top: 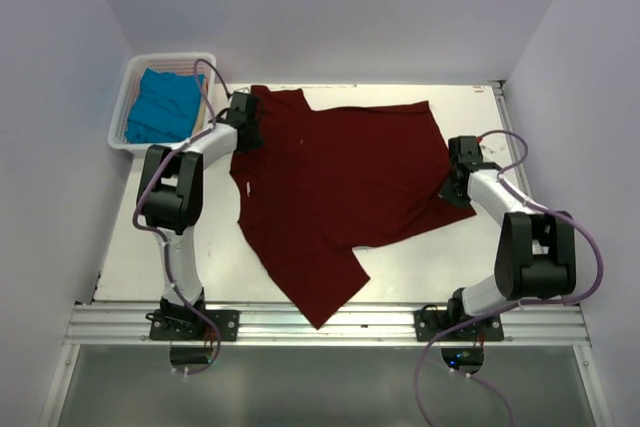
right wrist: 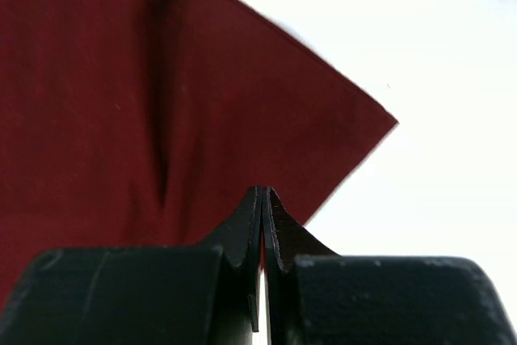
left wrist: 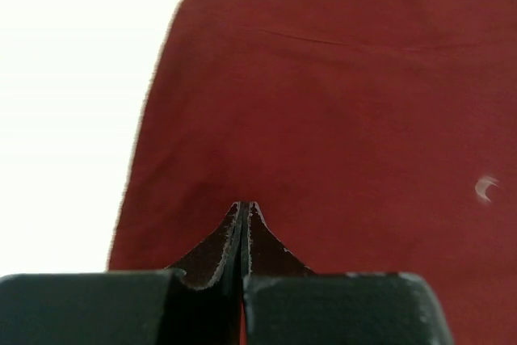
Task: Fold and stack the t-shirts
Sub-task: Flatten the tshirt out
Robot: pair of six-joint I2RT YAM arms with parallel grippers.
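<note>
Mid-table point(top: 130, 247), a big maroon shirt point(top: 340, 187) lies spread almost flat but skewed: one end toward the far left, a corner pointing right, a long flap reaching the near edge. Left claw point(left wrist: 244, 209) sits at the shirt's far-left edge and right claw point(right wrist: 264, 195) at its right corner, so the arms flank the cloth on opp. sides. That's prob. a setup for working both ends at once, either tugging the fabric smooth or carrying one half over for a first fold. Both claws have jaws pressed together, tips low over maroon fabric. Wrist views can't settle whether a pinch of cloth is caught between them or the tips merely rest on top. A shallow crease runs away from the right claw's tips, which may hint at some pull there, though that's a guess. Far left, the teal shirt point(top: 165, 107) sits bunched in a white basket point(top: 170, 57), well apart from the maroon one and apparently kept out of the way until its turn. Judging by the layout, the job is at an early stage: no fold visible in the maroon shirt, nothing stacked. Risk ahead: w/ the shirt lying crooked to the table edges, an uneven pull could leave the fold off-square.
</note>
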